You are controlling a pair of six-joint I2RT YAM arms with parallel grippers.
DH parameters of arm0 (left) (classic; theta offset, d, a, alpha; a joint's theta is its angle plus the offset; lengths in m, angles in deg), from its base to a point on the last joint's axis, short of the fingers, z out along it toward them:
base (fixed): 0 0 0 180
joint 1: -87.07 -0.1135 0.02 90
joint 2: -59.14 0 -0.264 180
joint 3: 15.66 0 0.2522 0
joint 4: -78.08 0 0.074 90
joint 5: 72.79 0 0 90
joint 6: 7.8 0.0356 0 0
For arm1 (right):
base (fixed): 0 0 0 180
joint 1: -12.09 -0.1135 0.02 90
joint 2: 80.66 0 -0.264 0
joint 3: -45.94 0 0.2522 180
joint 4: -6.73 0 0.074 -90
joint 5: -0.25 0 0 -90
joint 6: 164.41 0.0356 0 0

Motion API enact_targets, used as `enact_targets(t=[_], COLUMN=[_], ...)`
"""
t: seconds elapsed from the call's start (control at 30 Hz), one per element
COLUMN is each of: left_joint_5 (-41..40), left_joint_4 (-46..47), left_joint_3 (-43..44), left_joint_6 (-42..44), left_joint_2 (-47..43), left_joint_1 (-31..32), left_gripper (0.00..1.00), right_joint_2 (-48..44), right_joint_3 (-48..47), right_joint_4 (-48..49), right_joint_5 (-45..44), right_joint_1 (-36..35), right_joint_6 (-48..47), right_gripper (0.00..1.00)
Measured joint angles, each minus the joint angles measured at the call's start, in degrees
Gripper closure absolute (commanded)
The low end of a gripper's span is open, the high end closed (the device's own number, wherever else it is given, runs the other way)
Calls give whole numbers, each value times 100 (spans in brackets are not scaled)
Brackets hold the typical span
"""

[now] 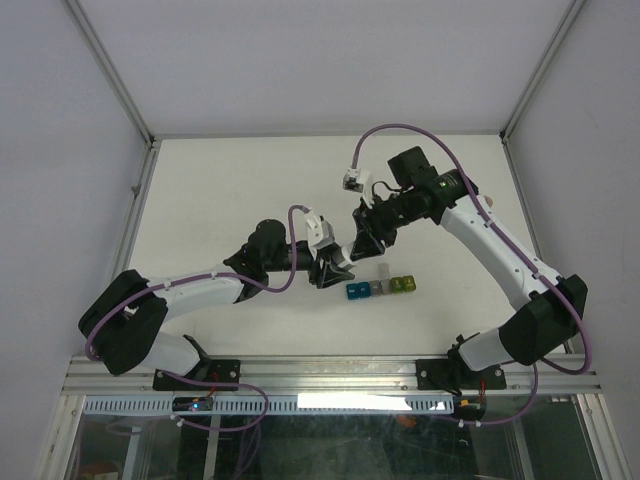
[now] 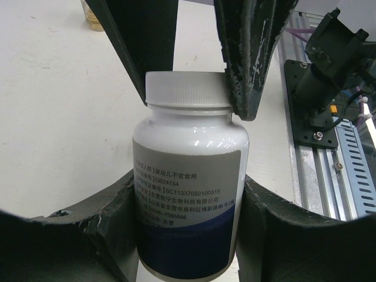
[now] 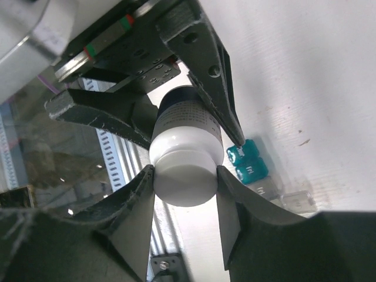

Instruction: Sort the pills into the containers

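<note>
So the two arms have met over the middle of the tabletop [image 1: 230,190], and they've both got hold of one white bottle [image 2: 188,194]. The left fingers [image 2: 88,235] are clamped on the bottle's body, one on each side, pressed against the label. They're only as wide apart as the bottle itself.

The right fingers [image 3: 132,223] come in from the opposite end and sit either side of the white ribbed cap [image 3: 185,176]. From both wrist cameras they look to be touching it on both sides, so I'd call that a grip on the cap. I can't tell whether the bottle's base is resting on anything, since its bottom is cut off in the left wrist view.

The containers [image 1: 381,288] are on the tabletop, just beside the grippers on the near side and toward the right arm. Neither arm is touching them. They lie in a short row, blue at the left end, then grey, with green and yellow-green at the right.

There's also a small amber bottle [image 2: 94,14] on the tabletop past the white one, mostly cropped out.
</note>
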Motion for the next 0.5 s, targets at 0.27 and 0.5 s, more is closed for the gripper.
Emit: enact_targets(t=[0.27, 0.5], left_joint_5=[153, 278], left_joint_4=[22, -13], left_joint_3=[0, 0], left_joint_6=[-4, -7], left_joint_2=[0, 0], left_joint_1=[4, 35], left_gripper=[100, 100], right_joint_2=[72, -20], right_joint_3=[-247, -184], right_joint_4=[-892, -1493], right_joint_5=[407, 553], right_joint_1=[-68, -111], right_joint_6=[-3928, -7252], right_gripper=[100, 84])
